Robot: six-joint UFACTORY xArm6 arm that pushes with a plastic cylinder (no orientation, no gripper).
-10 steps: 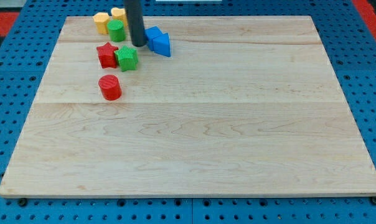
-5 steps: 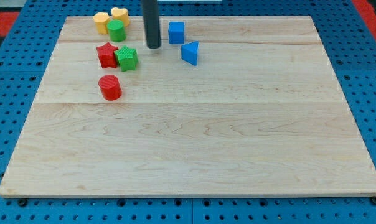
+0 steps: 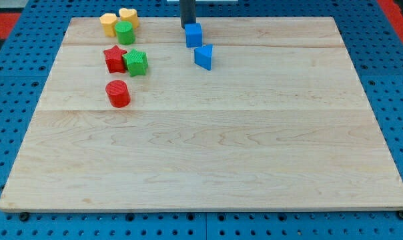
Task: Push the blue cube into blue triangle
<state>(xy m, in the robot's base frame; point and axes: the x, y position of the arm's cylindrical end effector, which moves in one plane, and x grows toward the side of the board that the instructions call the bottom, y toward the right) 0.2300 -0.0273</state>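
You have eight blocks on the wooden board (image 3: 208, 147): two blue, two yellow, two green, two red, so count them as follows. Blue: one blue cube (image 3: 193, 35) and one blue triangle (image 3: 203, 57), both in the upper middle of the frame. Yellow: two yellow blocks, one (image 3: 109, 24) at the upper left and a second (image 3: 128, 16) just beside it to the right; the first is a hexagon, the second a heart. Green: one green cylinder (image 3: 125, 33) touching the yellow pair from below, and one green star-like block (image 3: 136, 63) lower down. Red: one red star (image 3: 114, 59) touching that green block on its left, and one red cylinder (image 3: 118, 93) standing apart beneath them.

That makes eight blocks in all.

The arm carries no fingers, only a dark rod. My tip (image 3: 188, 27) sits at the cube's upper-left edge, touching or just beside it. The blue triangle lies just below and slightly right of the cube, a narrow gap between them. Nothing stands between the two blue blocks. The other six are clustered well to the left.
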